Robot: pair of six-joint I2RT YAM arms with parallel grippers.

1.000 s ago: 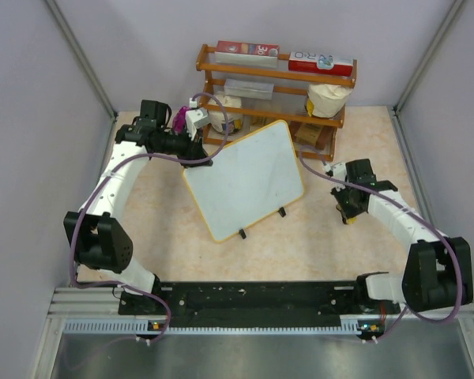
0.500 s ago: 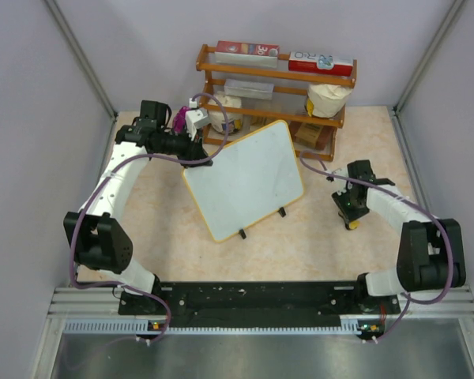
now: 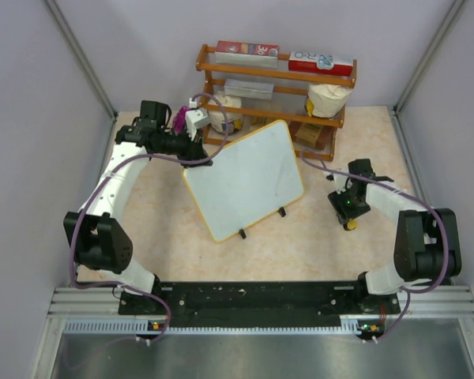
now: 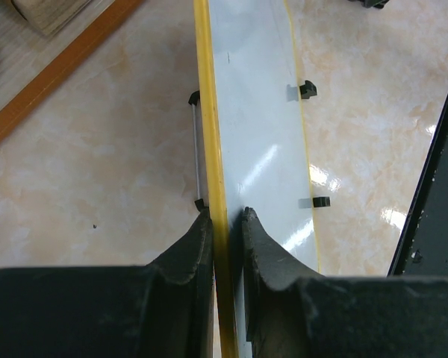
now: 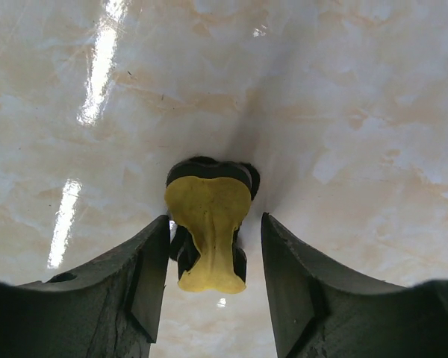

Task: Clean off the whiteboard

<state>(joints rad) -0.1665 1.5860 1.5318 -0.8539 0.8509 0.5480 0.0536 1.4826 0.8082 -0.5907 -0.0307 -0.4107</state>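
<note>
**Board held by its edge, right arm down over a small yellow piece**

The whiteboard [image 3: 245, 180] stands in the middle of the table [image 3: 316, 245], a little nearer the far edge than the near one. It is turned at an angle, so one rounded corner points toward the far edge. It leans back on two small black feet [image 3: 242, 234] at its near side. Its white face looks clean from above, though glare in the wrist view hides part of it.

The left gripper [image 4: 228, 224] reaches in from the far left corner and is clamped on the board's yellow frame. One black finger [image 4: 194, 246] is pressed to the back and the other to the white face. A thin metal bar runs along the board's back just beyond that grip.

Near the right edge, about halfway down the table, the right gripper [image 5: 213, 253] points down at the tabletop. Its fingers are parted, one on each side of a small yellow and black piece [image 5: 209, 216] lying flat on the marbled surface. They sit very close to its sides, and I cannot tell whether they touch it.

A wooden rack [image 3: 257, 73] loaded with boxes and a pale bag stands against the far edge, just behind the board.
</note>
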